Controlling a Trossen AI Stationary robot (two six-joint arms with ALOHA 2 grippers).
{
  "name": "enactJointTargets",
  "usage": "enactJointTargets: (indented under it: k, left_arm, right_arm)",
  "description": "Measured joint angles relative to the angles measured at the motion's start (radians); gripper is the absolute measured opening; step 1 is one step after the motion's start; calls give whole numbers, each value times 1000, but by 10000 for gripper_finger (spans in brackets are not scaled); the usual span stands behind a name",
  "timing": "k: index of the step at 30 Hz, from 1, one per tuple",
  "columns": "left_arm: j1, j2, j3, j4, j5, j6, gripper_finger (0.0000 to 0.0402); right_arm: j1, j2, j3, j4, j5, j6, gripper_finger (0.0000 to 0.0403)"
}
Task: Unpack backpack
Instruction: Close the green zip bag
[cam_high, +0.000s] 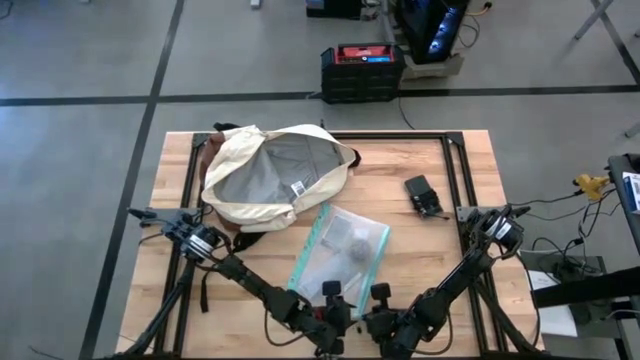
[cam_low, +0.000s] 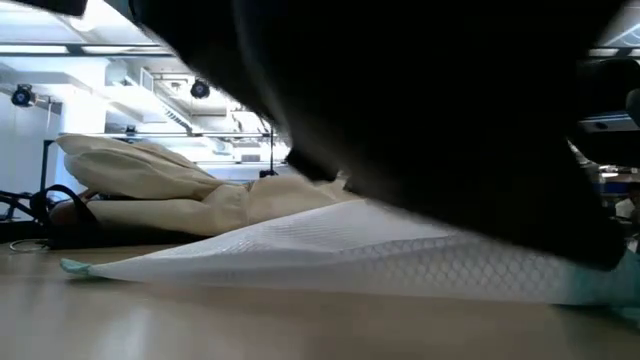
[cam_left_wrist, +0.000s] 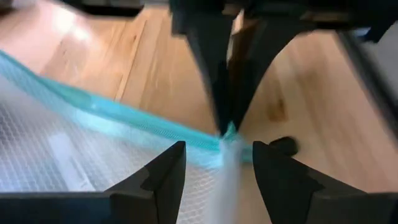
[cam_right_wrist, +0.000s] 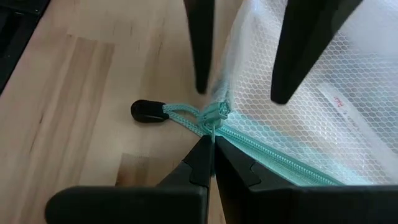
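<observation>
A dark blurred arm (cam_low: 420, 110) hides about a third of the low view, and the pouch's (cam_high: 340, 255) contents are unclear.

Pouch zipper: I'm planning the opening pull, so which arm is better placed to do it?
Right, probably. The right claw is shut on the zipper at its slider; the left claw is open around the pouch edge.

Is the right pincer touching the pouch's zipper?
Touching. In the right wrist view, the right pincer is shut on the teal zipper of the clear pouch.

One backpack (cam_high: 272, 176), one clear zip pouch (cam_high: 340, 252) and one small black device (cam_high: 423, 195) lie on the one desk (cam_high: 400, 270); two claws.
</observation>
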Motion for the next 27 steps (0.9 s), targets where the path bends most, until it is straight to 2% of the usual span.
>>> enactJointTargets:
  k: [3,7,10,14,16,23,27]
  left_arm:
    - [4,-1,1,-52,4,-33,169]
    - [17,0,0,-51,37,-42,140]
    - [25,0,0,-47,78,-40,103]
    - [36,0,0,-45,82,-33,31]
    - [36,-1,0,-43,69,-28,9]
    - [17,-27,0,-46,19,2,0]
    - [-5,-30,46,-85,-31,43,0]
  right_arm:
    - [0,0,4,-2,2,-2,0]
    - [0,-2,16,-10,3,-16,0]
    - [-3,-8,31,-6,3,-42,0]
    - [-9,-15,38,-9,4,-55,0]
    - [-9,-15,38,-12,4,-55,0]
    - [-8,-19,38,-19,13,-15,0]
    - [-8,-20,40,-16,11,17,0]
